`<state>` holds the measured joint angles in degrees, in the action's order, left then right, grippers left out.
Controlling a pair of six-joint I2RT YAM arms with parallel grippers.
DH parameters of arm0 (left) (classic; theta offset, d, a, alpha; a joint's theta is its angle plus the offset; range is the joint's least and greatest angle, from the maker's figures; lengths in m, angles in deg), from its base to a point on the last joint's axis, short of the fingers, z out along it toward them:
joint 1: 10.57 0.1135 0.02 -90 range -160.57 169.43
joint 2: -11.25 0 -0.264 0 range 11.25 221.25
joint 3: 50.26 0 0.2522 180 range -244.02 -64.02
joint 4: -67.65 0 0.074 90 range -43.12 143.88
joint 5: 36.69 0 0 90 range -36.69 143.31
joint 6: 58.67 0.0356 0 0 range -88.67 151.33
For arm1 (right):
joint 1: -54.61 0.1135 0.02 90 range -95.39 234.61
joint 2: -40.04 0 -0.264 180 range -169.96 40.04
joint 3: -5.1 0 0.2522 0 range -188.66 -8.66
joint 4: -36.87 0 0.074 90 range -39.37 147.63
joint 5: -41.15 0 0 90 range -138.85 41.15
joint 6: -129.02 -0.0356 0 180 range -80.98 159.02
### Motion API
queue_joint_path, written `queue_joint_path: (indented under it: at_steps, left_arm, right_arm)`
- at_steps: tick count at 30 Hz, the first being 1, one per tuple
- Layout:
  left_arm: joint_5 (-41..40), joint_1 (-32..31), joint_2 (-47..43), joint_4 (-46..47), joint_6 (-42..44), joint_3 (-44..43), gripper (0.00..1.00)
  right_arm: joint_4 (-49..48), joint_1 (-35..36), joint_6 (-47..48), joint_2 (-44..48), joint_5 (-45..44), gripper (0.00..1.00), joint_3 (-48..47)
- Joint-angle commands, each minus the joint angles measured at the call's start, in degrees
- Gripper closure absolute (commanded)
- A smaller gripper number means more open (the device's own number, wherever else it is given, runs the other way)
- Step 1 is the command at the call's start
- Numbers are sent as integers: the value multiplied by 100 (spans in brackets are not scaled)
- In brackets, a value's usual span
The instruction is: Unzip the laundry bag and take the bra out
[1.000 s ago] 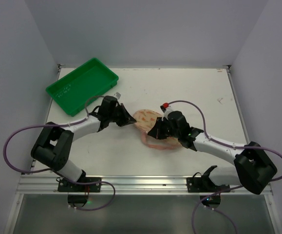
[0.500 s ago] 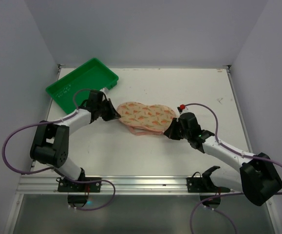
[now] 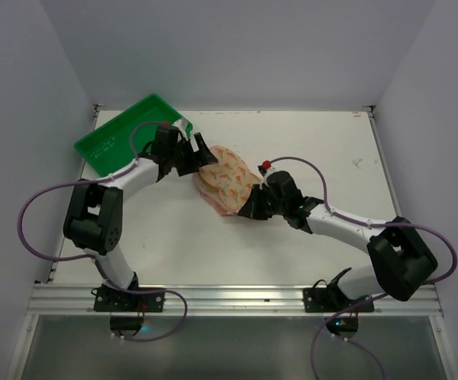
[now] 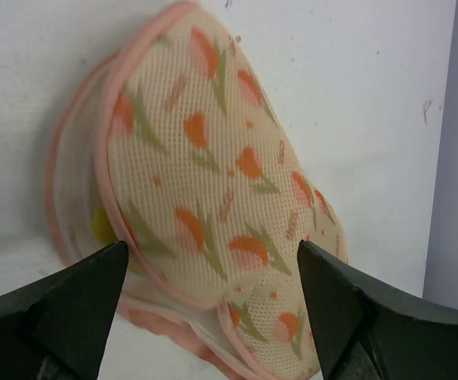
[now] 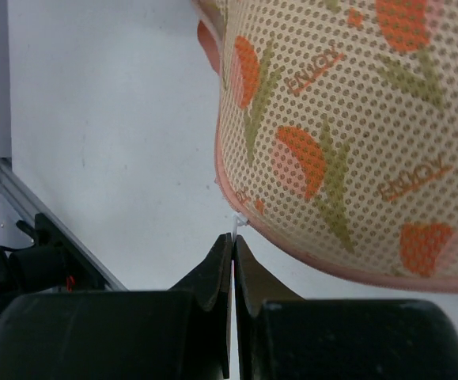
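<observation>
The laundry bag, cream mesh with orange tulip print and pink trim, lies slanted on the white table. My left gripper stands open just at its upper end. In the left wrist view the bag fills the space ahead of the wide-apart left gripper, whose fingers do not pinch it. My right gripper is at the bag's lower end, shut on the small white zip pull at the pink seam of the bag. The bra is hidden; only a yellow patch shows in the seam gap.
A green plastic tray sits at the back left, close behind the left gripper. The table's front rail carries both arm bases. Grey walls close in the table on three sides.
The left gripper has let go of the bag's end, opened, and moved back towards the tray. The right gripper moved left with the zip pull. The bag has swung from lying crosswise to slanted.
</observation>
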<state>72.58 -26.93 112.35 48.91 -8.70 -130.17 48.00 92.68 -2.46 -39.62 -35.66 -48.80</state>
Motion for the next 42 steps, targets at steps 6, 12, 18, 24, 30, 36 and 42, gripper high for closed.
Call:
queue_joint_path:
  at_steps: [6,12,18,24,30,36,42]
  left_arm:
    - [-714,-139,-2189,-65,-1402,2096,9]
    - [-494,-718,-2648,22,-1683,2633,11]
    - [-747,-992,-2551,357,-1798,2871,31]
    - [-837,-1036,-2305,330,-1798,2932,78]
    - [-828,-1027,-2182,392,-1684,2854,100]
    - [-434,-835,-2033,339,-1218,2686,100]
    - [288,-457,-2217,-91,-252,2625,100]
  right_arm:
    - [-510,455,-89,-700,386,100,-1012]
    - [-466,781,34,-1095,386,100,-1320]
    - [-413,896,122,-1263,369,100,-1488]
    - [-265,887,218,-1105,272,100,-1401]
    - [-53,887,359,-543,0,100,-612]
    - [254,537,482,353,-440,100,434]
    - [905,-675,254,811,-537,100,893]
